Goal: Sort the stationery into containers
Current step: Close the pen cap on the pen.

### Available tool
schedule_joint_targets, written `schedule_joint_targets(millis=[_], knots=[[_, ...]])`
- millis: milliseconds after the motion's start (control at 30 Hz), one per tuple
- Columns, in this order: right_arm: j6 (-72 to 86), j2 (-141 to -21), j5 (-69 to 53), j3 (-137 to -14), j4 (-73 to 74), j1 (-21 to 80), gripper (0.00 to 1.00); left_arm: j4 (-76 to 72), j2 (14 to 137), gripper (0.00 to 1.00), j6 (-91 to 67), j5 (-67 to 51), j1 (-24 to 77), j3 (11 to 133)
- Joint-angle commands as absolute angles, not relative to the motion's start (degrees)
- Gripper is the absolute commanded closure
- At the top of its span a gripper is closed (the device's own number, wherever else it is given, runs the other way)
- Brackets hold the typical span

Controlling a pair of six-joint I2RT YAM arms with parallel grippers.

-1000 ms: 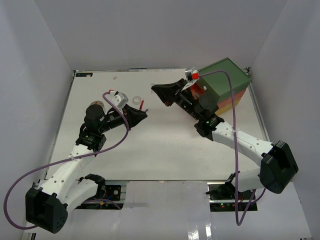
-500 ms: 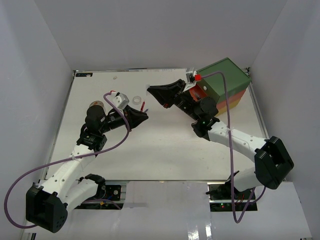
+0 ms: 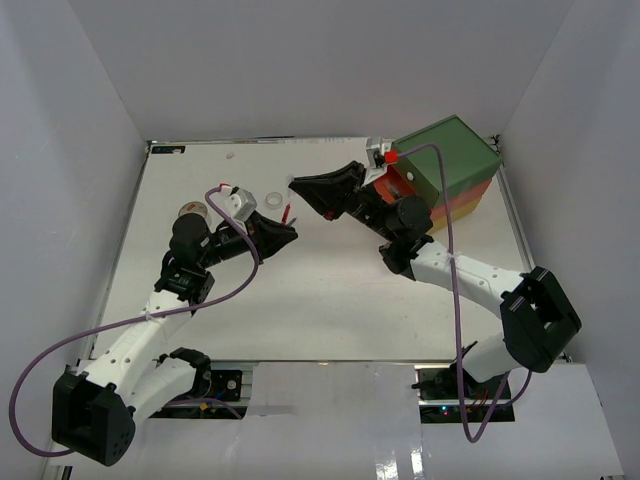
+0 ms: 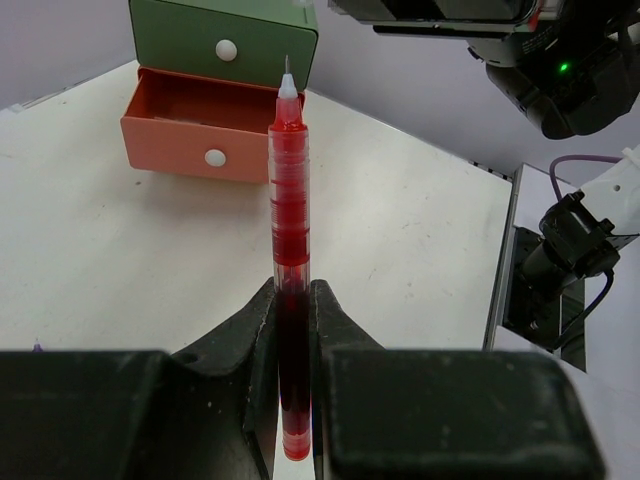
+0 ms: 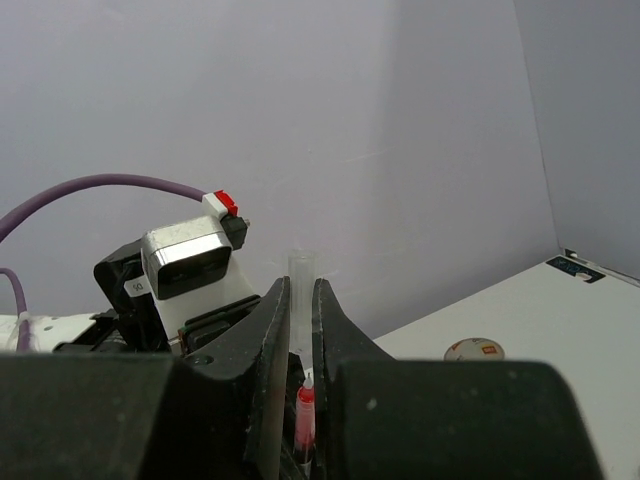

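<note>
So closest to the arm bases, the left gripper (image 4: 293, 292) is pinching a red pen (image 4: 289, 200) by its lower end. The pen stands straight out past the fingers with its white tip bare. Right past that, mid-table (image 4: 400, 230), the right gripper (image 5: 299, 287) has its fingers pressed onto a clear cap (image 5: 301, 263), which pokes out between them. From the right wrist camera the pen tip sits just under the cap, and I honestly can't tell if they touch. A bit further back, a clear tape roll (image 3: 272, 199) lies near both grippers, with a beige tape roll (image 3: 190, 210) off to the left. The drawer chest (image 3: 455, 150) is in the far right corner, with its orange drawer (image 4: 190, 125) pulled out and the green drawer (image 4: 225, 35) above it closed.
</note>
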State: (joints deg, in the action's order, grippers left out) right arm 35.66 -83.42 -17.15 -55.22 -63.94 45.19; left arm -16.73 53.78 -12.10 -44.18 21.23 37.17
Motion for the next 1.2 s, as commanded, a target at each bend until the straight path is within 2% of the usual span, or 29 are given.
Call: schedule_joint_targets(millis=[0, 433, 1167], knots=[[36.30, -84.20, -18.46, -54.93, -68.99, 45.62, 0.92, -20.03, 52.12, 1.00, -13.09, -45.70, 21.62, 36.65], [36.21, -84.73, -19.34, -55.11, -69.70, 45.70, 0.92, -24.52, 51.86, 1.00, -16.08, -46.76, 21.62, 35.95], [35.59, -83.50, -19.78, -55.90, -70.58, 45.62, 0.92, -23.99, 54.14, 1.00, -17.75, -46.58, 21.71, 37.18]])
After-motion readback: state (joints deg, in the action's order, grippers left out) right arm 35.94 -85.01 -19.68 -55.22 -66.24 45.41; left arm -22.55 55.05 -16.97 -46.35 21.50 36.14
